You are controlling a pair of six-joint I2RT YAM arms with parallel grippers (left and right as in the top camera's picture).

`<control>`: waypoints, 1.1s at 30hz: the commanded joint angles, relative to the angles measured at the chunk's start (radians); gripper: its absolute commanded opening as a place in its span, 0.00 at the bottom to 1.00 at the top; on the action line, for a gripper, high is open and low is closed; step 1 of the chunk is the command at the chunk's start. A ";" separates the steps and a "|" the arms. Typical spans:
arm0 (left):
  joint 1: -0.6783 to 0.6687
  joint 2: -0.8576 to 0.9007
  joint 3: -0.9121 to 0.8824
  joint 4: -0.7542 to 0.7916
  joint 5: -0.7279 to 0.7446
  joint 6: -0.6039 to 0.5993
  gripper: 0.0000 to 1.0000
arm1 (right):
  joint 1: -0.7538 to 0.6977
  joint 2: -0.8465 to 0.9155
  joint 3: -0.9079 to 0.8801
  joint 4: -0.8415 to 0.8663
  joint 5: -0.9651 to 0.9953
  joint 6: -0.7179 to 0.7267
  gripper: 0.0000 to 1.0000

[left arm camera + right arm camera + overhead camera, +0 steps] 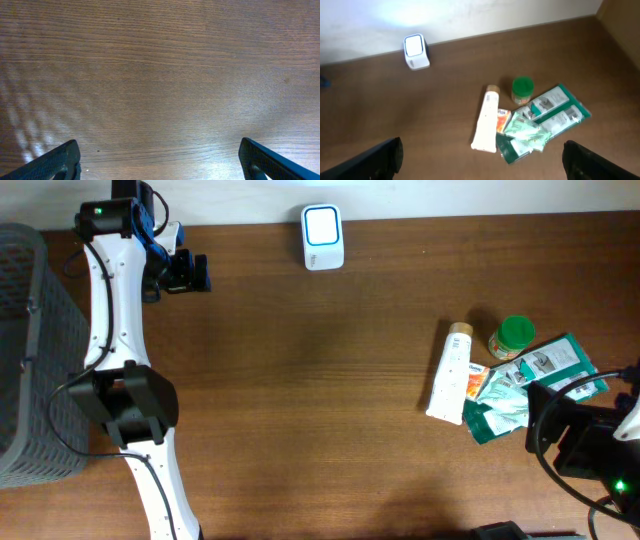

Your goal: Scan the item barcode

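The wooden bench [300,380] carries a grey mesh basket [30,330] at its left edge. The left gripper [160,167] faces bare wood, jaws wide. The right gripper [480,160], jaws wide too, holds nothing. At the right lie close together a green packet [560,360], a white tube [452,375] and a green-lidded jar [513,337], their print too small to read. The white scanner [322,237] stands at the far edge.

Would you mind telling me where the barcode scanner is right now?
Overhead, the scanner sits at the far edge of the table near the middle, well left of the white tube and green-lidded jar.
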 commanded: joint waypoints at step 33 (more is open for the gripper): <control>0.002 -0.020 -0.004 0.002 0.011 -0.002 0.99 | -0.161 -0.917 -1.812 1.417 -0.310 -0.257 0.98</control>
